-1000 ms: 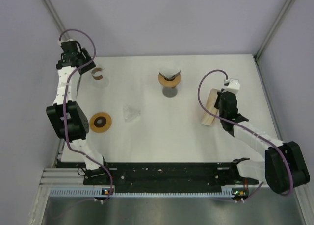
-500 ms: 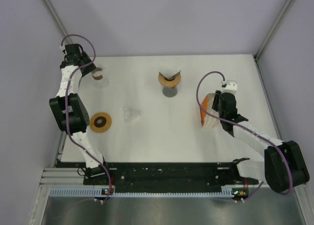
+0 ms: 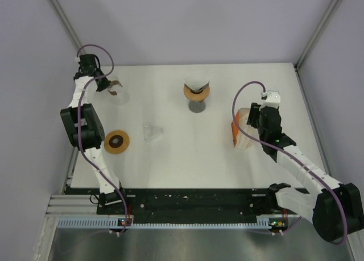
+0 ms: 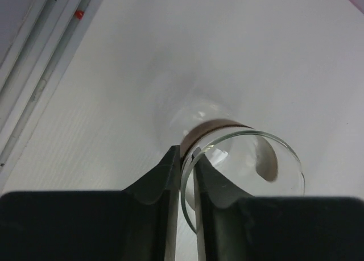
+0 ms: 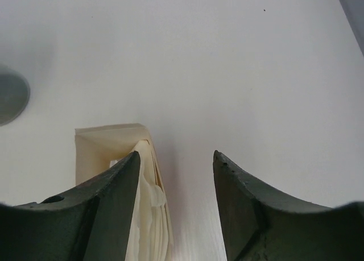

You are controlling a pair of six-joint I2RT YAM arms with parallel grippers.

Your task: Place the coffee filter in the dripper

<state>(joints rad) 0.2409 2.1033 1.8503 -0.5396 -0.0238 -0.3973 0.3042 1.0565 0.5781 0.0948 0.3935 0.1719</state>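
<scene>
Right gripper (image 5: 176,158) released, jaws apart above cream paper coffee filter stack (image 5: 108,144), near-right of grey-footed brown-ringed stand (image 3: 197,106) | left gripper (image 4: 187,156) clenched on rim of clear glass brown-collared dripper (image 4: 219,127), far-left of stand.

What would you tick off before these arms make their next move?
1. Left gripper has hold of the glass dripper: ok, its fingers pinch the rim.
2. Right gripper is ready to pick: ok, jaws apart with nothing between them.
3. Filter stack is lined up with the right gripper: not ok, it sits under one finger, not in the gap.
4. A single filter is separated from the stack: cannot tell.
5. Glass dripper stands upright, mouth up: cannot tell from these views.
6. Filter is in the glass dripper: not ok, the glass looks empty.
</scene>
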